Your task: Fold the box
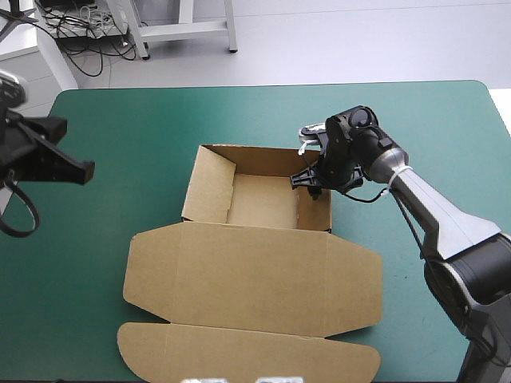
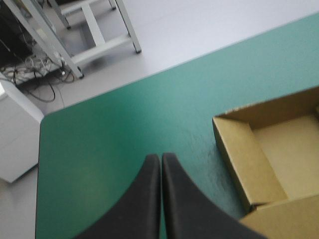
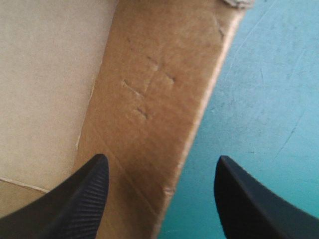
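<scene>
The brown box [image 1: 263, 199] lies mid-table as an open tray with raised walls. Its lid [image 1: 255, 275] is spread flat toward the front edge. My right gripper [image 1: 311, 182] is open at the tray's right wall [image 1: 316, 211]. In the right wrist view this gripper [image 3: 162, 162] straddles the wall [image 3: 154, 99], one finger over the tray floor and the other over the teal-green cover. My left gripper [image 1: 84, 169] hangs shut above the table's left side, well away from the box. The left wrist view shows its fingers [image 2: 160, 158] pressed together, with the tray's left wall [image 2: 249, 164] ahead and to one side.
Bare teal-green cover [image 1: 120, 120] surrounds the box on the left, far and right sides. The lid's end flap [image 1: 239, 351] reaches close to the table's front edge. The far left table corner [image 2: 45, 119] shows ahead of the left gripper.
</scene>
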Robot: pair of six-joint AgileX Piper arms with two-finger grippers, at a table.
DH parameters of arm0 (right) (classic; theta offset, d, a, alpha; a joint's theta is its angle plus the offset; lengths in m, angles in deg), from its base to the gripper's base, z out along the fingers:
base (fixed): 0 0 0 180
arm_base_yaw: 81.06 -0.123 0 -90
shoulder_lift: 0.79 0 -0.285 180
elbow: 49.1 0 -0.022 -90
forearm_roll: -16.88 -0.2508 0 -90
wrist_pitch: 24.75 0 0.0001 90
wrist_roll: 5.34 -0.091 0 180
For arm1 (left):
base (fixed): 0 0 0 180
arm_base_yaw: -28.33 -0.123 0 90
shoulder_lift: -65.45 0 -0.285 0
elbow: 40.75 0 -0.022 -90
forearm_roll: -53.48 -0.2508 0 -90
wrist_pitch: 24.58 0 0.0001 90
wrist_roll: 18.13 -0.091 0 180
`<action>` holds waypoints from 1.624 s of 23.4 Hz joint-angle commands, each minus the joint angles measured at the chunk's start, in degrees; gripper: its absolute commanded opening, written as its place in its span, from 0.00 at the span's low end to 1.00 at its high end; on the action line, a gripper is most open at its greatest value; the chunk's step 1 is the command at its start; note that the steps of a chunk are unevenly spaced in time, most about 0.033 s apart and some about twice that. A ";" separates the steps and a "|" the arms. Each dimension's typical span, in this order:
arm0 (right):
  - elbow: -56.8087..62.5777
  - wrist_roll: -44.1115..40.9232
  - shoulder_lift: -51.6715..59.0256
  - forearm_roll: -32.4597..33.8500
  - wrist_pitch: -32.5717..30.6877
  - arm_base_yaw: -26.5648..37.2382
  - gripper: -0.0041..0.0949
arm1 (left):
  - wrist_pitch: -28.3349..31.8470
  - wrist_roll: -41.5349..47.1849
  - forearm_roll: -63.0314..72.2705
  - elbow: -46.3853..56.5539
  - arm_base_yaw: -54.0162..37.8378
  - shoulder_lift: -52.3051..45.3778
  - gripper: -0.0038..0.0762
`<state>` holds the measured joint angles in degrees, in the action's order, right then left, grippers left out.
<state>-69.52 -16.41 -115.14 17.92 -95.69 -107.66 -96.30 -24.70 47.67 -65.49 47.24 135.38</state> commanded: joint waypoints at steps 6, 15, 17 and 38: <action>-1.32 -0.34 0.30 -0.51 -0.91 0.43 0.62 | 1.17 0.49 1.03 34.93 0.20 -20.18 0.04; -1.32 -4.21 -2.76 -2.42 -0.91 0.43 0.41 | 10.11 1.66 3.28 68.70 0.20 -42.41 0.04; -1.32 -4.20 -2.80 -2.83 -0.91 0.43 0.12 | 10.11 1.66 3.03 70.89 0.20 -43.80 0.04; -9.23 0.75 4.62 3.82 -0.91 20.76 0.02 | 11.76 2.19 3.29 72.64 0.20 -44.05 0.04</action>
<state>-76.62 -17.79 -116.19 18.84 -95.32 -92.83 -87.78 -23.18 50.72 8.49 47.24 90.60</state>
